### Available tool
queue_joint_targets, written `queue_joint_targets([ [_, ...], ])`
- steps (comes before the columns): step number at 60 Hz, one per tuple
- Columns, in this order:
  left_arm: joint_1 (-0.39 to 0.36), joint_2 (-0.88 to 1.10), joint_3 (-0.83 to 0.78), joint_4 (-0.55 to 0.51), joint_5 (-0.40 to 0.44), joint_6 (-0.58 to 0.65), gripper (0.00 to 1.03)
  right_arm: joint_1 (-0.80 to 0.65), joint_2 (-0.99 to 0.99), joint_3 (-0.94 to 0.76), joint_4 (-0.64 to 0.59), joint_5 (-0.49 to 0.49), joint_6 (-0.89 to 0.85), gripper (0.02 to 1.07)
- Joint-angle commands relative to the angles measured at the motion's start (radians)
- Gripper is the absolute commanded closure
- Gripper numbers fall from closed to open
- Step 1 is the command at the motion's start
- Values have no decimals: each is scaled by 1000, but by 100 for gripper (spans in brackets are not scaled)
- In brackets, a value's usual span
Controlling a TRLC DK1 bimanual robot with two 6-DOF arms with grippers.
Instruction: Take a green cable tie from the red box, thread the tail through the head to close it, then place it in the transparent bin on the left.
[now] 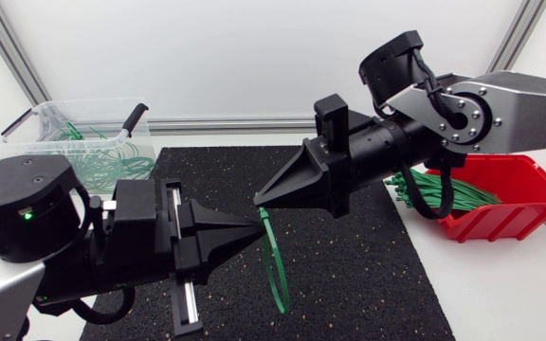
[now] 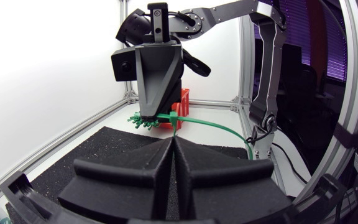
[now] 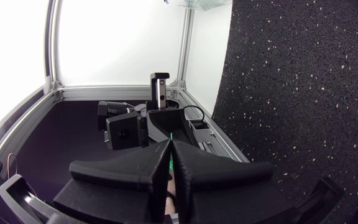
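Note:
A green cable tie (image 1: 275, 270) hangs as a loop over the black mat in the head view. My left gripper (image 1: 260, 227) and right gripper (image 1: 260, 200) meet tip to tip at the top of the loop, each shut on the tie. From the left wrist, my left gripper (image 2: 173, 140) pinches the strap (image 2: 219, 127), which arcs away to one side. Just ahead, the right gripper (image 2: 149, 116) grips the tie near its head. The right wrist view has a green sliver (image 3: 171, 138) between the shut right gripper (image 3: 170, 144).
The red box (image 1: 510, 204) with several green ties (image 1: 444, 194) sits at the right, under my right arm. The transparent bin (image 1: 55, 123) at the back left holds closed green ties (image 1: 112, 161). The black mat (image 1: 368, 275) covers the middle of the table.

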Motion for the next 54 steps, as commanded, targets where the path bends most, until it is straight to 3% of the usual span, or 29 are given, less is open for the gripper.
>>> queue_joint_targets([
  [1, -2, -17, 16, -10, 11, 19, 99, 7, -23, -26, -9, 9, -13, 101],
  [8, -48, -37, 10, -27, 11, 14, 99, 5, -11, -6, -7, 29, -11, 101],
  [17, -174, -68, 7, -51, -66, 10, 99, -5, 96, 52, -6, 58, 0, 101],
  [23, -201, -70, 10, -62, -86, 10, 99, -13, 139, 67, -1, 59, -2, 101],
  [35, -193, -83, 7, -81, -101, 10, 99, -8, 119, 46, -1, 62, -5, 101],
  [42, -103, -80, 25, -120, -96, 4, 99, 9, 27, 17, -29, 65, -31, 101],
  [44, -62, -76, 33, -133, -83, -9, 99, 9, -6, 4, -27, 93, -40, 94],
  [47, -2, -73, 41, -153, -61, -26, 99, 21, -43, -9, -27, 162, -62, 75],
  [54, 138, -50, 56, -191, -47, -30, 99, 59, -75, -49, -27, 420, -168, 35],
])
